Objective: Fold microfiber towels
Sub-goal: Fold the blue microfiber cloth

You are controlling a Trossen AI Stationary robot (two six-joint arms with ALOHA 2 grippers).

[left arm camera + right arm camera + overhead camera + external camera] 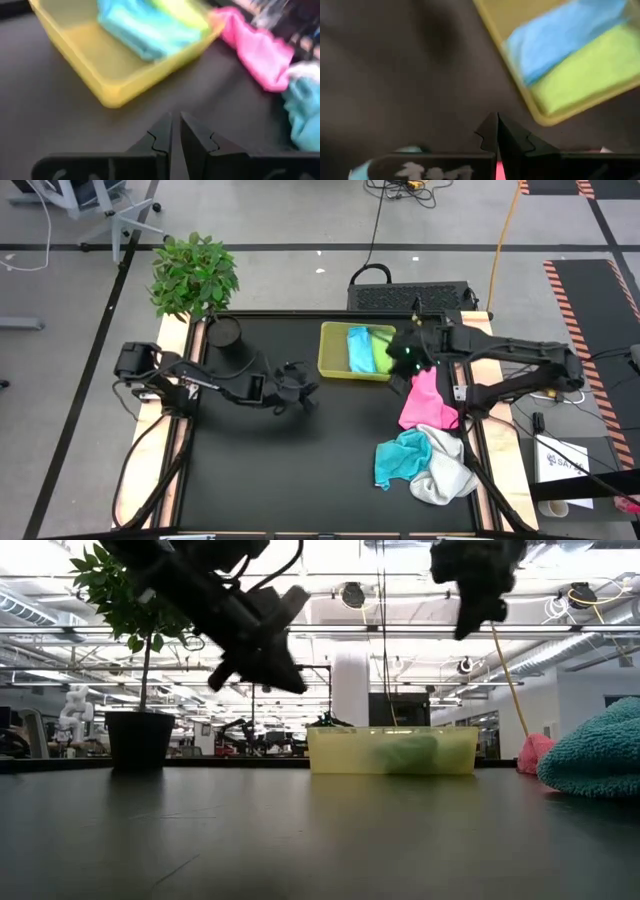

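Take the yellow-green tray as your landmark: two towels already lie folded in it, the light blue towel beside the lime green towel, both flat and tidy. The pink towel lies rumpled on the mat just off the tray's right end, and beyond it, farther from the tray, the teal towel and the white towel sit in a loose heap, touching one another. Your right gripper hovers over the tray's right end with its fingers pressed together and nothing between them; your left gripper hangs above bare mat off the tray's left end, its fingers nearly touching, also empty. The pink towel looks like the next one to fold, so spread the right fingers before you descend, take it by one corner rather than the bunched middle, and drag it out flat on open mat before you attempt a crease. Keep clear of the tray wall as you lower.
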